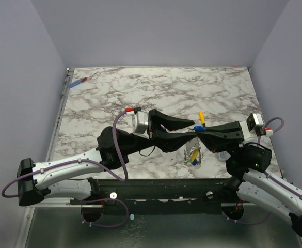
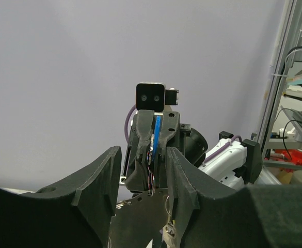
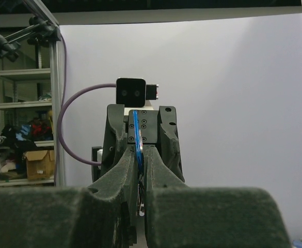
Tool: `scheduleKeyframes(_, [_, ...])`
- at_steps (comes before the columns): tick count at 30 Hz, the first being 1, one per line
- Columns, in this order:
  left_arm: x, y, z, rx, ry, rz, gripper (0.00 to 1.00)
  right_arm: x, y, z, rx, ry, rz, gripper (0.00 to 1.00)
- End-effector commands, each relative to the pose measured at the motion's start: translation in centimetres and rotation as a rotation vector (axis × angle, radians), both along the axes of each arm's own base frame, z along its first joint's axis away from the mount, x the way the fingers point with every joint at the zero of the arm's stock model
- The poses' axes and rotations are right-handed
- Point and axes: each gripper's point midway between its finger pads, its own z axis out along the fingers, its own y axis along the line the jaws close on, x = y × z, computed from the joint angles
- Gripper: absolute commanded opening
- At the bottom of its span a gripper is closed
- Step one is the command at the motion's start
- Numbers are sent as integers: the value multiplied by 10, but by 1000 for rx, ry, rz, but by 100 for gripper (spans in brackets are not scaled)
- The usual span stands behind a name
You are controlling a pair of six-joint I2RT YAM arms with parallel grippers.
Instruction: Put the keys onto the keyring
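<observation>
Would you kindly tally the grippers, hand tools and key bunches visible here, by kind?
Grippers: 2, left gripper and right gripper.
Hand tools: 2, blue-and-red tool at the far left corner, yellow-handled tool behind the grippers.
Key bunches: 1, the key bunch.
Total: 5.

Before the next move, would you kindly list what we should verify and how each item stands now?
1. right gripper shut on the blue piece: ok.
2. left gripper jaws apart, one on either side of that piece: ok.
3. What the blue piece actually is: cannot tell.
4. Spare keys hanging from the blue piece below both grippers: ok.
5. Left fingers touching the piece: cannot tell.
</observation>
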Motion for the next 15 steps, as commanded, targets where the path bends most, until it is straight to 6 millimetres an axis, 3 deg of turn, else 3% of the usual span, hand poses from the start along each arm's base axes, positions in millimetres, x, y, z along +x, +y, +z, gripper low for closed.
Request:
scheduleKeyframes(1, [-8, 5, 22, -58, -34, -28, 44, -10, -7, 10, 41, -47, 14, 1])
scheduleKeyframes(11, [-7, 1, 22, -56, -32, -29, 31, -9, -3, 6, 26, -43, 31, 1])
scheduleKeyframes(13, [-5, -2, 20, -49, -31, -26, 25, -10, -4, 6, 28, -47, 33, 1])
scheduleKeyframes(15, [-4, -4, 17, -43, -27, -20, 5, -11, -4, 6, 27, -52, 34, 1])
